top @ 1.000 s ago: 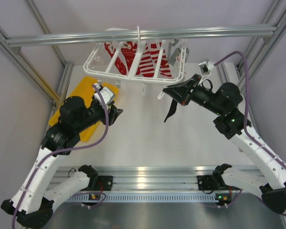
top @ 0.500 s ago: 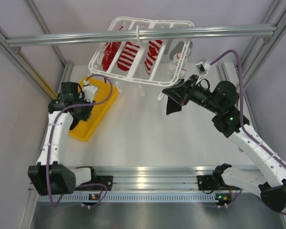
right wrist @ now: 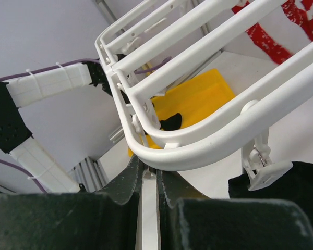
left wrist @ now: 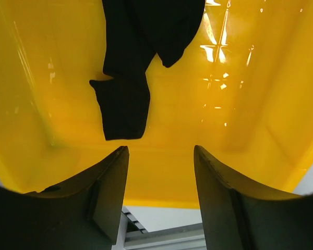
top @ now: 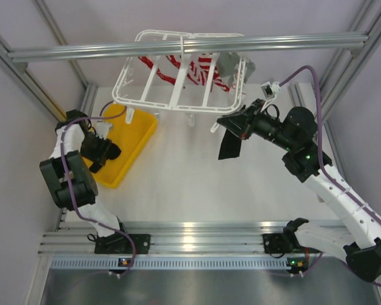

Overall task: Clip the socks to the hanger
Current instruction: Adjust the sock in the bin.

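Left gripper [left wrist: 160, 192] hangs part open, empty, over black socks [left wrist: 126, 99] in the yellow tray [left wrist: 240, 104]; right gripper [right wrist: 149, 194] pinches the hanger [right wrist: 208, 139] beside a clipped sock [right wrist: 297, 187].

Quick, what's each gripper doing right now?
Left gripper: open, empty, over black socks.
Right gripper: shut on a white hanger clip.

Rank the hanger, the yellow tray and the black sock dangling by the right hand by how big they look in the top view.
1. hanger: largest, though it hangs nearer the camera, which inflates it.
2. yellow tray: partly covered, so its full extent is unsure.
3. black sock: clearly smallest.
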